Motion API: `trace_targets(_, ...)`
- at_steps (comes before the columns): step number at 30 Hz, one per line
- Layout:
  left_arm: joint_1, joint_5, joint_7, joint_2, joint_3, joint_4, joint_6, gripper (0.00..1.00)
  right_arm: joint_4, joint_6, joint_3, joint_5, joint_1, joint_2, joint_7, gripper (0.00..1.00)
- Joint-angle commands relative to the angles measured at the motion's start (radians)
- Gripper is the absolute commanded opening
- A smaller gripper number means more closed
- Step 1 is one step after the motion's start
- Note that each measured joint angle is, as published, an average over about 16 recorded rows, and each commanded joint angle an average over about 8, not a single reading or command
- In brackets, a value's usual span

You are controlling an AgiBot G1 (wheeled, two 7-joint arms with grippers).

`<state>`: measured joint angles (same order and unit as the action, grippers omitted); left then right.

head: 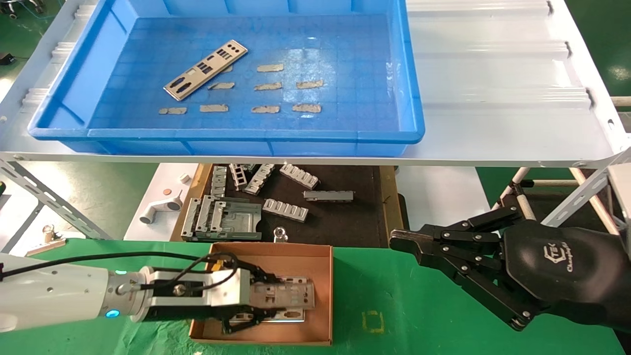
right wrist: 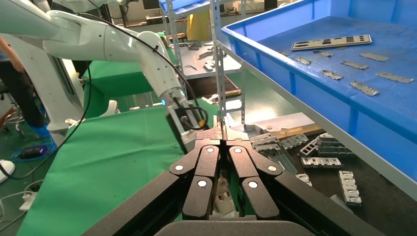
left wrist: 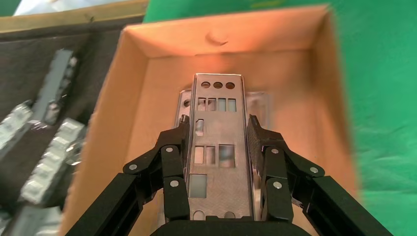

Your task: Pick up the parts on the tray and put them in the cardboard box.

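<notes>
One plate [head: 206, 69] diagonal in tray [head: 74, 88]

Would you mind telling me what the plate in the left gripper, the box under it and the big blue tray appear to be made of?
The plate in the left gripper looks like thin sheet metal, silvery and faintly reflective, with clean punched cutouts. The cardboard box appears to be plain brown card, matte, with folded low walls. The tray seems to be moulded plastic: uniform bright blue, glossy highlights, gridded floor.

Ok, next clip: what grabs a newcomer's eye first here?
The left pincer over the cardboard box, gripping a plate above another plate already inside. Behind, the big blue tray on the shelf holds one last plate. The right pincer hangs shut beside the box.
</notes>
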<state>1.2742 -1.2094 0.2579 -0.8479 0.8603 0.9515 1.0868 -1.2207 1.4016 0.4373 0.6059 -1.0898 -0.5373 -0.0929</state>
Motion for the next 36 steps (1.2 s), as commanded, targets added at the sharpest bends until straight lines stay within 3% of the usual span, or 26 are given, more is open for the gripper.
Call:
trace_targets(1,0.001,-0.003,0.024,-0.016,-0.003,-0.028,-0.013,0.14,0.0,0.0,0.0,0.0,0.0,0.0,0.0,0.0)
trace_targets(6,0.022,-0.007,0.039,-0.04,0.005,-0.097,0.015,0.76,0.0,0.0,0.0,0.0,0.0,0.0,0.0,0.0)
trace_targets(9,0.033,-0.009,0.048,-0.051,0.008,-0.13,0.031,1.0,0.0,0.0,0.0,0.0,0.0,0.0,0.0,0.0)
trace_targets(26,0.075,0.041,0.068,-0.039,-0.012,-0.188,0.126,1.0,0.0,0.0,0.0,0.0,0.0,0.0,0.0,0.0)
trace_targets(28,0.074,0.052,0.059,-0.035,-0.018,-0.184,0.138,1.0,0.0,0.0,0.0,0.0,0.0,0.0,0.0,0.11)
trace_targets(34,0.055,0.083,0.023,-0.017,-0.059,-0.15,0.159,1.0,0.0,0.0,0.0,0.0,0.0,0.0,0.0,0.85)
trace_targets(36,0.045,0.097,0.006,-0.008,-0.078,-0.132,0.168,1.0,0.0,0.0,0.0,0.0,0.0,0.0,0.0,1.0)
